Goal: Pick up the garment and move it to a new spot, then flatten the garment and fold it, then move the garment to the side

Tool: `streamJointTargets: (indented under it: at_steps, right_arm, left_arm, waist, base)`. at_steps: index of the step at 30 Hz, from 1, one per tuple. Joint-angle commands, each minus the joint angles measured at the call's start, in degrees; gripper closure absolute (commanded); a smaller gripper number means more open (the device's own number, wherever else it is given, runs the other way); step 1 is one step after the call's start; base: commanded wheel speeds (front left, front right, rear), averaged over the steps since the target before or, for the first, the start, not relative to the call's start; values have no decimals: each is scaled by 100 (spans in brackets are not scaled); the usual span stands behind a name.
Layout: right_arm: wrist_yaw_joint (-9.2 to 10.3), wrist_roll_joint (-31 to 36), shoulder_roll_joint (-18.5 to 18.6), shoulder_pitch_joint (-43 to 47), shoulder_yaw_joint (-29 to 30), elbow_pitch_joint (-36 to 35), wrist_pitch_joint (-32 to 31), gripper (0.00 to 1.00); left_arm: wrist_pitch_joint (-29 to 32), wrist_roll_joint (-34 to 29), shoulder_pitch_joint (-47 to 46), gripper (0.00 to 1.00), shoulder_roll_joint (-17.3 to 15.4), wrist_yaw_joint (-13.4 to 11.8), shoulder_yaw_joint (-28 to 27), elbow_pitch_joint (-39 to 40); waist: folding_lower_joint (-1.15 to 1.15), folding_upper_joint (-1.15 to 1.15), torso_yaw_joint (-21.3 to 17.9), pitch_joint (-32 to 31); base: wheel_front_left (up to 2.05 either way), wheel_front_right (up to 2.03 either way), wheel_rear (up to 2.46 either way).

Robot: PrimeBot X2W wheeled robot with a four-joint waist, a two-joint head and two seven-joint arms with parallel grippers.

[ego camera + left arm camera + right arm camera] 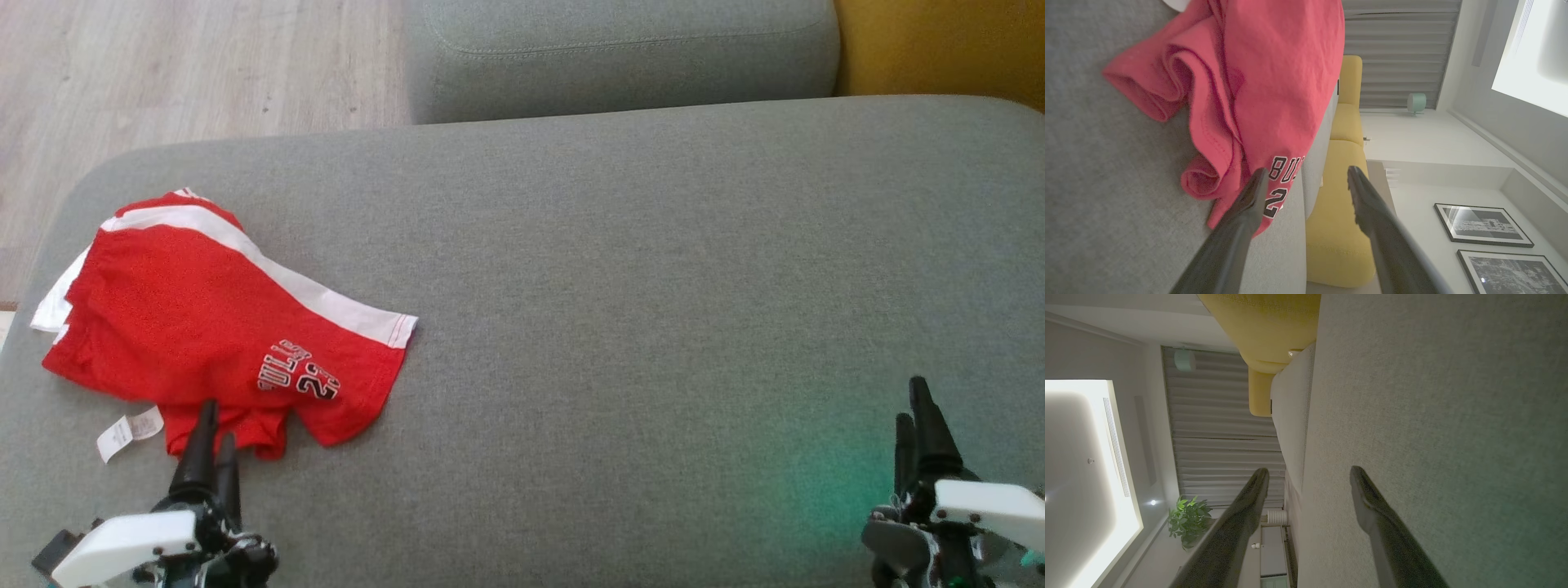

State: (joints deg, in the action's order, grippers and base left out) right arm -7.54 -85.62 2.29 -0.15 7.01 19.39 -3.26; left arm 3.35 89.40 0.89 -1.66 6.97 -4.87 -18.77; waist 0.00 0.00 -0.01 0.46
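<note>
Garment (pixel 188 310) at left pincer (pixel 217 418), perhaps beneath tips

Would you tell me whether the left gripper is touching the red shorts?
Cannot tell. The left gripper overlaps the red shorts in the head view, and one finger crosses them in the left wrist view; neither settles it.

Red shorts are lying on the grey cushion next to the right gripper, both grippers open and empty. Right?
Wrong side: the red shorts lie next to the left gripper, as the head view shows. The right gripper hangs over bare grey cushion. Both grippers are open and empty.
</note>
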Motion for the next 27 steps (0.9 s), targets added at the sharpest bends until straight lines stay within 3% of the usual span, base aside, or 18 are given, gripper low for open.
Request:
streamJointTargets:
  at_steps: [1, 17, 27]
  right_arm:
    - [1, 152, 23, -309, -32, -227, 61, 0]
    - [2, 2079, 28, -485, -78, -855, 332, 0]
    - [2, 3074, 31, -503, -256, -1142, 484, 0]
  left_arm:
    - [-58, -104, -267, 0, -57, 12, -124, 218]
    - [-330, -1016, -458, 0, -67, 12, -498, 648]
    - [-484, -1747, -449, 0, -72, -100, -400, 1062]
  waist:
    - [0, 0, 1, 6]
    - [0, 0, 21, 100]
    - [0, 0, 18, 133]
  base:
    - [0, 0, 0]
    - [0, 0, 0]
    - [0, 0, 0]
